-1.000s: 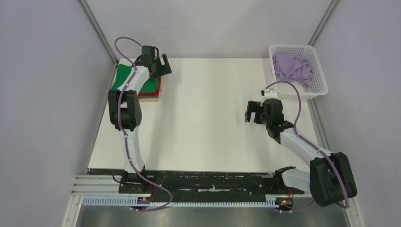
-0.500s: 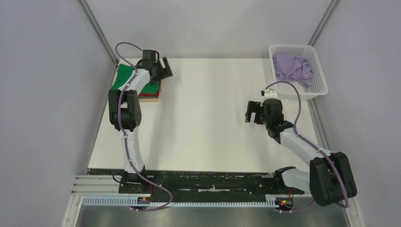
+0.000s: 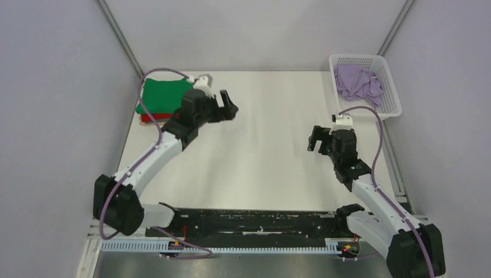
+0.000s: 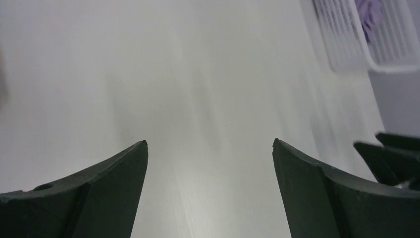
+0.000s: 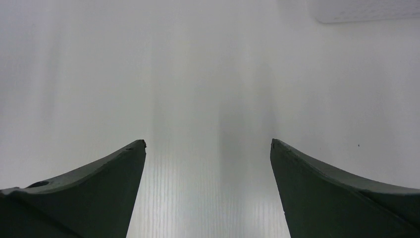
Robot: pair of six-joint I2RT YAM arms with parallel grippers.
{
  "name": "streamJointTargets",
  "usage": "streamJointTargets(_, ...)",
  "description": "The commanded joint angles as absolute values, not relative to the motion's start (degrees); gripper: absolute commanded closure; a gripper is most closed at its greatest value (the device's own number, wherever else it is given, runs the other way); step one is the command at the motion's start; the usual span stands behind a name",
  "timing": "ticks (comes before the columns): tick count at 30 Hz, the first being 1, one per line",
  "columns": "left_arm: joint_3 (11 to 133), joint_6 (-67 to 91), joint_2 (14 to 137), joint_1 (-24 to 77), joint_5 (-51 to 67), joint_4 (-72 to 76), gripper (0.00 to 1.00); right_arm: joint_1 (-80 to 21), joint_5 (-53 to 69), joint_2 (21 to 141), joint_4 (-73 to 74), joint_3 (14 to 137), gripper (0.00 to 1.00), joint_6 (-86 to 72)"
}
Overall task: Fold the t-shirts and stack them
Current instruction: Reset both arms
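Top view: left arm reaches from its base at the near-left corner diagonally up and to the right, high over the table (image 3: 260, 168). Left gripper (image 3: 230, 106) points right, just right of the shirt stack, fingers apart, holding nothing. Green t-shirt (image 3: 165, 95) lies folded at the far-left corner on top of the red t-shirt (image 3: 149, 118), of which only a near edge shows. Right arm rises from the near-right corner, leaning up and left. Right gripper (image 3: 311, 141) points left over bare table, fingers apart, nothing between them. Lilac t-shirt (image 3: 359, 81) sits crumpled in the white basket (image 3: 363, 58) at the far-right corner, well apart from both grippers.

Left wrist: left gripper (image 4: 209, 143) fingers (image 4: 114, 188) spread wide, only blurred white table between them. Basket (image 4: 346, 44) at top right, lilac t-shirt (image 4: 369, 10) inside.

Right wrist: right gripper (image 5: 208, 143) fingers (image 5: 337, 193) spread wide over bare table, touching nothing. Blurred basket (image 5: 366, 10) corner along the top edge.
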State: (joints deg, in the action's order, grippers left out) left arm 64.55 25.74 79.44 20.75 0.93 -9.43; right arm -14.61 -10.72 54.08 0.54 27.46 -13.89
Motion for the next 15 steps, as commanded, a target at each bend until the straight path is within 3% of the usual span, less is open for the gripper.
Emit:
streamJointTargets(1,49.19,31.5,70.26,30.28,-4.48,-3.61,0.0,-14.41,-13.05,47.96,0.44,23.3,0.02,-14.67)
streamJointTargets(5,40.71,33.82,62.32,33.31,-8.35,-3.87,0.0,-14.41,-12.1,41.73,-4.64,17.1,0.02,-15.81)
streamJointTargets(15,39.43,31.45,54.32,33.34,-16.19,-13.49,0.0,-14.43,-13.04,31.41,-5.54,9.0,0.02,-15.96)
